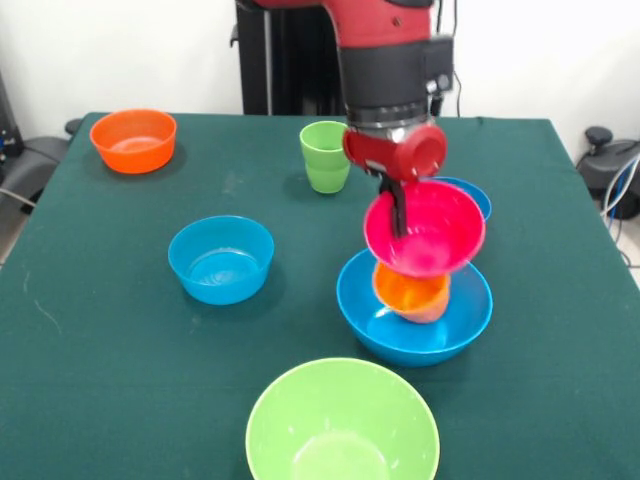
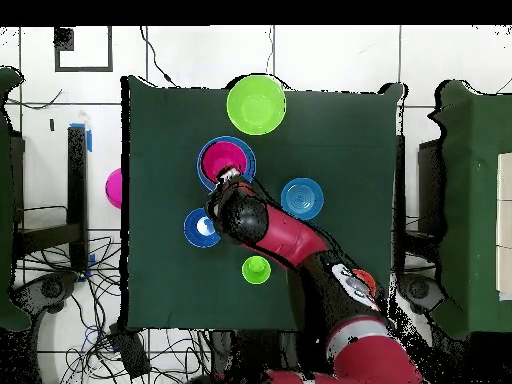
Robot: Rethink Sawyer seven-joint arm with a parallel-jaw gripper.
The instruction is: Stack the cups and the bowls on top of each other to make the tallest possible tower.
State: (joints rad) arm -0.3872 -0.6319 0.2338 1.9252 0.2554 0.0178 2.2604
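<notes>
My gripper [image 1: 400,215] is shut on the rim of the small pink-red bowl [image 1: 430,235], one finger inside it. It holds the bowl tilted right over the orange-yellow cup [image 1: 412,297]. The cup lies tipped over inside the large blue bowl [image 1: 460,325]. I cannot tell whether bowl and cup touch. In the overhead view the pink-red bowl [image 2: 222,158] covers the large blue bowl [image 2: 246,150], with the gripper [image 2: 228,178] at its edge. The light green cup [image 1: 325,155] stands apart behind.
A small blue bowl [image 1: 221,259] sits left of the pile, and another [image 1: 472,195] just behind it. A small orange bowl [image 1: 133,140] is at the far left. The large lime green bowl [image 1: 342,425] is at the near edge. A pink bowl [image 2: 113,187] lies beyond the table's side.
</notes>
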